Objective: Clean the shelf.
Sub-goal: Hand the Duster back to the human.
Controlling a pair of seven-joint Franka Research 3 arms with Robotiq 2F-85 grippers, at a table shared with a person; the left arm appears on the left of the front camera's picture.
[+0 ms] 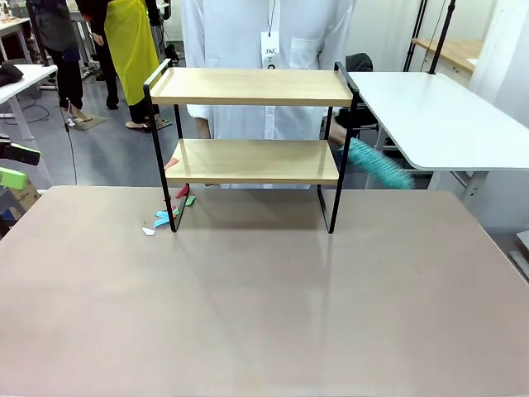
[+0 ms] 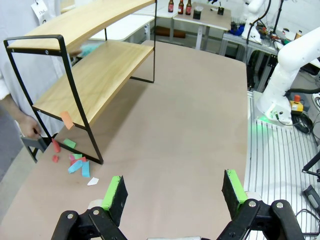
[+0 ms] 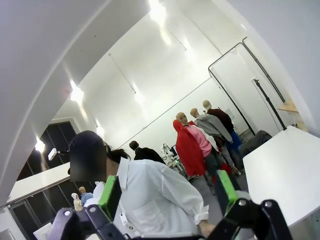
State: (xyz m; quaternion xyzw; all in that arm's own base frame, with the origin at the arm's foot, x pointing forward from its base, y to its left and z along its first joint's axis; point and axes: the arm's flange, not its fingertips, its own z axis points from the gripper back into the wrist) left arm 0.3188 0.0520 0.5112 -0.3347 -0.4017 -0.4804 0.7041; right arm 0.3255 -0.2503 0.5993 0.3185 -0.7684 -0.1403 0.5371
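The shelf (image 1: pixel 248 124) stands at the far middle of the tan table, both wooden boards bare except for an orange paper scrap (image 2: pixel 66 120) hanging at the lower board's end. Coloured paper scraps (image 1: pixel 169 217) lie on the table by its left leg. Behind it, a person in a white coat holds a teal brush (image 1: pixel 378 165) past the shelf's right end. My left gripper (image 2: pixel 172 192) is open and empty, high over the table left of the shelf (image 2: pixel 85 75), and shows at the front view's left edge (image 1: pixel 16 165). My right gripper (image 3: pixel 167 195) is open, empty and pointing upward.
A white table (image 1: pixel 438 116) adjoins the far right corner. The person's other hand (image 2: pixel 27 127) holds a grey flat tool (image 2: pixel 35 146) by the scraps (image 2: pixel 75 162). A white arm (image 2: pixel 285 65) stands beyond the table's near edge. The near tabletop (image 1: pixel 264 314) is bare.
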